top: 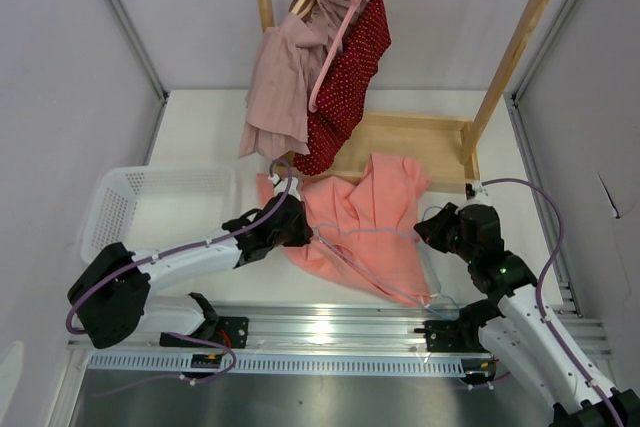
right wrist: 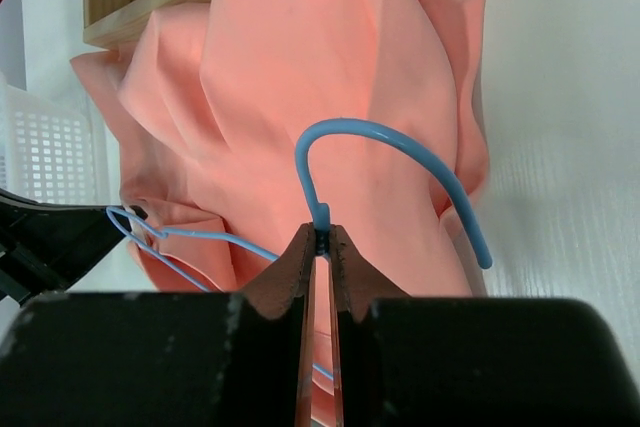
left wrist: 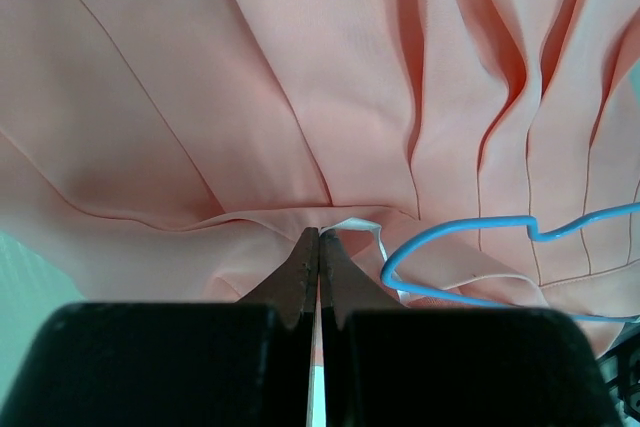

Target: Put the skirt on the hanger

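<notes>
Your left end effector is closed tight, its tips pinching a fold at the waist edge of the skirt. Your right end effector is closed on the hanger at the neck, just under the hook. The skirt lies spread on the surface between the arms, its upper edge against the base of the rack. The hanger rests on top of the fabric, with one shoulder end just beside the left tips.

Watch these risks:

- **Left grip:** the pinch takes only a thin bite of soft cloth, so any pull towards the hanger may let it slide out.
- **Right grip:** the tips hold a slim wire that can swivel in the grip. The far shoulder would then dip or swing away from the waist opening.
- **Hanger end:** from these views you cannot tell whether it is inside the waist or merely lying over it. Pushing on may only shove the fabric along the surface and bunch it.
- **White loop:** a white loop sits right by the hanger end and the left tips. The wire could hook it and drag the skirt askew.
- **Pulling apart:** drawing the arms apart too hard could bend the hanger or tear the cloth free
</notes>
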Motion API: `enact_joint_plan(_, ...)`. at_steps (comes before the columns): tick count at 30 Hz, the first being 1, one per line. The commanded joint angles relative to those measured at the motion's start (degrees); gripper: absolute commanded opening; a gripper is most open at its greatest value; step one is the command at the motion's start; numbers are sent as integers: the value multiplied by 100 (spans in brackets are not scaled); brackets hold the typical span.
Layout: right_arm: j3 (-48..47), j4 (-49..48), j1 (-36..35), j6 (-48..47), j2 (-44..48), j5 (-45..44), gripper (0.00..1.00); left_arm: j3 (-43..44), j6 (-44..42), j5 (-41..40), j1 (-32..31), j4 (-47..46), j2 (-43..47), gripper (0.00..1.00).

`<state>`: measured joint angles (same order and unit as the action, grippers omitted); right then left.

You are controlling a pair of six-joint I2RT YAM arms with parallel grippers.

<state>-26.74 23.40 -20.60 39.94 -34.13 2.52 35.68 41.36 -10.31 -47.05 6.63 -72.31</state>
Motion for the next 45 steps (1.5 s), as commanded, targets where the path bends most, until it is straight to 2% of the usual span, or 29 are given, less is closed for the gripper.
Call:
enact_joint_plan(1, -261, 147, -111, -277, -23, -383, 0, 0, -155, -103, 82, -22, 165, 0)
enact_joint_plan(31, -534, 253, -1517, -285, -331, -2027, 0, 457, -506, -7, 82, 417, 235, 0)
enact_joint_plan(45, -674, 95, -1807, -294, -568, -2283, 0, 729, -656, 275, 55, 637, 165, 0)
